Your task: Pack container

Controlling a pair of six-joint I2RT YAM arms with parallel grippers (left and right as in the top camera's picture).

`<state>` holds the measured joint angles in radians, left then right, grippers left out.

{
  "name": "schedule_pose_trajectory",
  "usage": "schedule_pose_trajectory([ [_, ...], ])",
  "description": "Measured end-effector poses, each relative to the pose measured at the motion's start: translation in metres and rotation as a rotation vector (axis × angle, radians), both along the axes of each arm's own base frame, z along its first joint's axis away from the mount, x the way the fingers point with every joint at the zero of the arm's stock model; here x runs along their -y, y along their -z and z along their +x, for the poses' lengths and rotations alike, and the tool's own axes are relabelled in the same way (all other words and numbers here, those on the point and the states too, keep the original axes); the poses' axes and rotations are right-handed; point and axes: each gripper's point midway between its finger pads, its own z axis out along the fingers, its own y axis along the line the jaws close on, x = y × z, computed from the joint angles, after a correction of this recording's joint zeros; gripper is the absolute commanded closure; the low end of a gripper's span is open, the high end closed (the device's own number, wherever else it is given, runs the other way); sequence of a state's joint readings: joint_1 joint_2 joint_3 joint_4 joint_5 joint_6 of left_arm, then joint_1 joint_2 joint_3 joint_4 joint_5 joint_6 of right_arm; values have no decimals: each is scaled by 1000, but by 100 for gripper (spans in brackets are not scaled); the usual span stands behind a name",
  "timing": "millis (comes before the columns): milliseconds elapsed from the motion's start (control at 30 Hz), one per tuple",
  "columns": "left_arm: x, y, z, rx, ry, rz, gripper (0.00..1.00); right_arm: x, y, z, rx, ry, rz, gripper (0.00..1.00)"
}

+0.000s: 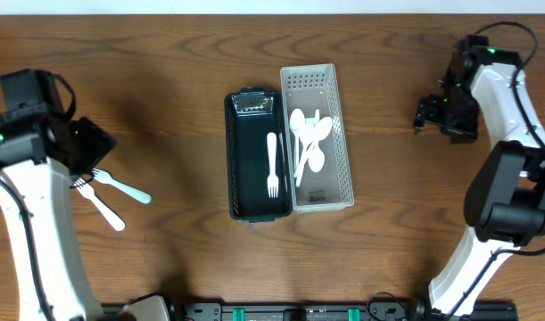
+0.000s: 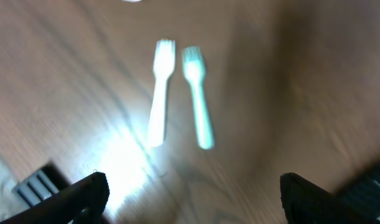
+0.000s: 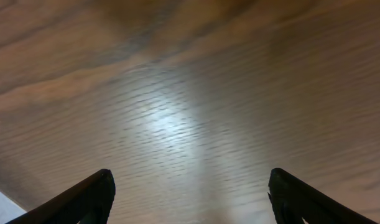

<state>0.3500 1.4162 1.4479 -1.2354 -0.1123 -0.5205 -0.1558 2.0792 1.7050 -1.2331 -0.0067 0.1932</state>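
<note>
A black tray point(image 1: 245, 178) holds one white fork point(image 1: 272, 166). Beside it on the right, a white perforated basket point(image 1: 339, 134) holds several white spoons point(image 1: 309, 138). On the table at the left lie a white fork point(image 1: 103, 207) and a pale teal fork point(image 1: 122, 186); both show in the left wrist view, white point(image 2: 159, 96) and teal point(image 2: 198, 96). My left gripper point(image 2: 193, 196) is open and empty, hovering high above these two forks. My right gripper point(image 3: 190, 199) is open and empty over bare table at the far right point(image 1: 433, 114).
The wooden table point(image 1: 165, 62) spans the view. The tray and basket stand side by side at the centre. The arm bases sit along the front edge.
</note>
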Motion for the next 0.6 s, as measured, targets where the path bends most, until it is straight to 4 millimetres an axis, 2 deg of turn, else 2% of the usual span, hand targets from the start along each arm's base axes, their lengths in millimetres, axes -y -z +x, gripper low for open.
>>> schedule_pose_trajectory([
  [200, -30, 69, -12, -146, -134, -68, 9, 2, 0, -3, -9, 4, 2, 17],
  [333, -42, 106, -19, -181, -186, -90, 9, 1, 0, -6, -23, 2, 4, 17],
  [600, -50, 159, -23, -207, -165, -105, 9, 0, 0, -10, -41, 2, 7, 16],
])
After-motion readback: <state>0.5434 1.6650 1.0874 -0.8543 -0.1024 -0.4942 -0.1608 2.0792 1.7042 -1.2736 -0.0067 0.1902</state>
